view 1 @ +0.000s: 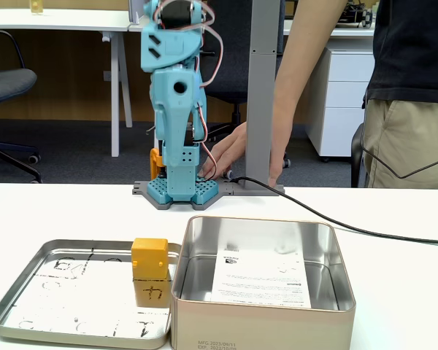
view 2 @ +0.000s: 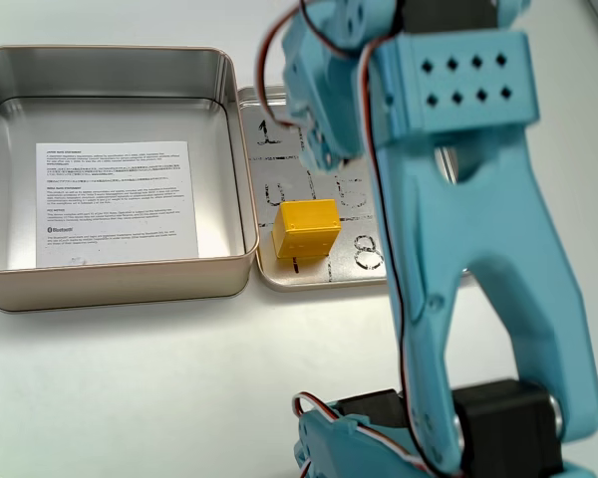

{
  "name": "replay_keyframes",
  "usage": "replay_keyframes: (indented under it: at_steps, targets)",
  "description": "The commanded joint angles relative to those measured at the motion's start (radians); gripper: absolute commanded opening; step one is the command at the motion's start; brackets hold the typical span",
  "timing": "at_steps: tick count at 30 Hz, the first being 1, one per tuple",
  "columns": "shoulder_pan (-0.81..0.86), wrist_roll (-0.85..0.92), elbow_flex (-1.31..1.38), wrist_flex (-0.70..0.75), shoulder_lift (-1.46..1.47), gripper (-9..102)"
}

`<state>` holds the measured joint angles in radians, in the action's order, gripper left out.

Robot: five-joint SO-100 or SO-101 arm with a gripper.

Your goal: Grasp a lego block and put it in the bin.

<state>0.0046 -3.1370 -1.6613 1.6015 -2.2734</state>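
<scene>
Yellow lego block (view 1: 150,259) sits beside silver bin (view 1: 263,321).

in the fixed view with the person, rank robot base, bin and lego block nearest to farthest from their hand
1. Robot base: just left of the hand, at the table's far edge.
2. Bin: nearer the camera, right of centre.
3. Lego block: on the tray, left of the bin.

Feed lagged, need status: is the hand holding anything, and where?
Nothing is held. The block sits free on the tray, beside the bin.
</scene>
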Motion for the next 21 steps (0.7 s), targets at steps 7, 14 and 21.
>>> replay_keyframes:
  at_steps: [7,14,21]
  targets:
    - [0.002,-0.025,-0.225,-0.072,-0.15,0]
    - [0.025,-0.021,-0.29,-0.173,-0.12,12]
    - [0.063,-0.018,-0.301,-0.255,-0.038,31]
